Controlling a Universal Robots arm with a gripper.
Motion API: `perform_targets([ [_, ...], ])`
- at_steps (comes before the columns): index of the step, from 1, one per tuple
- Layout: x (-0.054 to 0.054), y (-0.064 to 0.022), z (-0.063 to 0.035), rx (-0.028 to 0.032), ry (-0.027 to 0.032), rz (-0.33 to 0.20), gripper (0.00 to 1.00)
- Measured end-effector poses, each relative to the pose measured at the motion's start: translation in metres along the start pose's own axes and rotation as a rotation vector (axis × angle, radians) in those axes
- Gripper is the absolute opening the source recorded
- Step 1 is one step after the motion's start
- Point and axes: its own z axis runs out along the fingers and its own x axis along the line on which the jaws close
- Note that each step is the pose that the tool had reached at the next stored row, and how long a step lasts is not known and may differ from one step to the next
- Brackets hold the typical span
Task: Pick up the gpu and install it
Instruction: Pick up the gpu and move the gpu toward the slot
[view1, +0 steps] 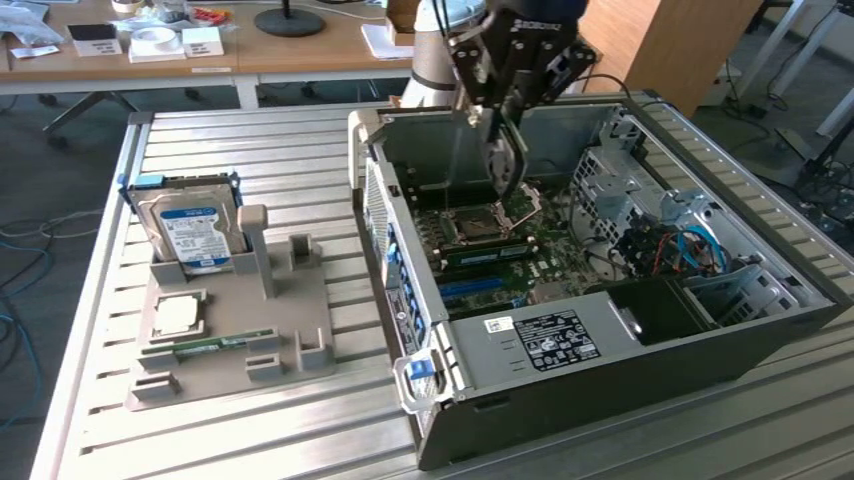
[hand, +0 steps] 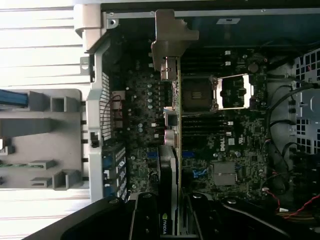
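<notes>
GPU: hangs inside the open computer case, over the motherboard, near the CPU socket
Long axis: level
Silver bracket: at the end away from the fingers
Fingers: clamped on its upper edge

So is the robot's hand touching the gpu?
Touching. In the wrist view the hand has its black fingers pressed on both sides of the gpu, which hangs edge-on over the open computer case.

Bright even light, glare on metal table, computer case interior dim, shadowed
</notes>
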Motion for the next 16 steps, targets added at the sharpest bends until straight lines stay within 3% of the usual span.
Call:
perform_targets([
  [5,-0.02,0.0012,0.0001,-0.0002,-0.0001,0.0,0.27],
  [10,-0.023,0.0013,0.0001,-0.0004,-0.0001,0.0,0.27],
  [16,-0.052,0.0029,0.0001,-0.0003,-0.0001,0.0,0.27],
])
